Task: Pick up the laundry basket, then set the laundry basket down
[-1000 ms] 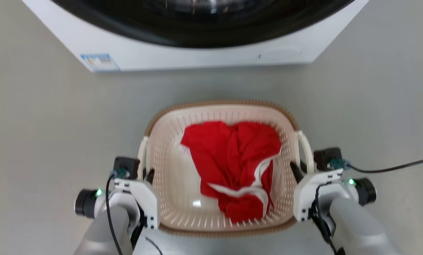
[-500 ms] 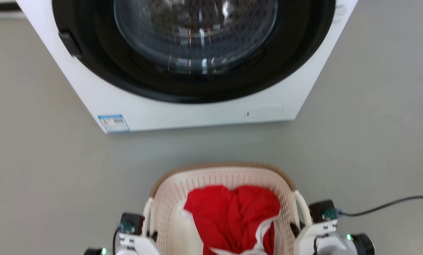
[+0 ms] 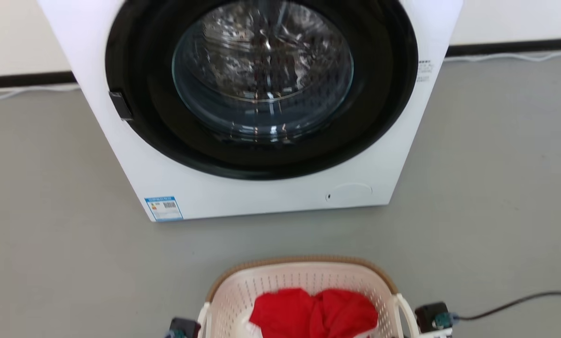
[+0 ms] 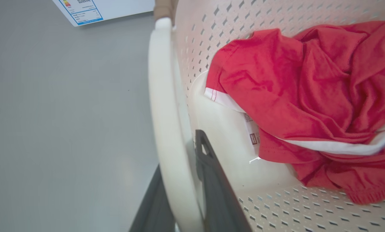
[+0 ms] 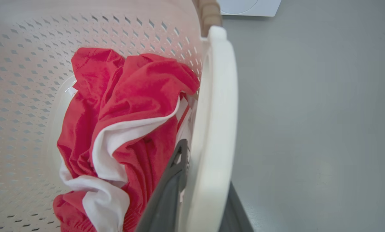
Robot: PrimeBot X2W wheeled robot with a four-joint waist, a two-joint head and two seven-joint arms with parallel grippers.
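Pickup looks to be the step in hand. The laundry basket [image 3: 303,261] shows at 6 o'clock in the head view, with the washing machine [image 3: 271,197] at 12 o'clock across a strip of grey floor [image 3: 50,263]. A red shirt [image 4: 308,90] lies crumpled inside it. The left claw [image 4: 179,161] is clamped on the left handle [image 4: 161,96], one finger on each side, and the right claw [image 5: 208,167] grips the right handle [image 5: 218,96] likewise. Whether the base is off the floor I cannot tell. The next move calls for both arms to travel level together, then lower evenly before either claw lets go.
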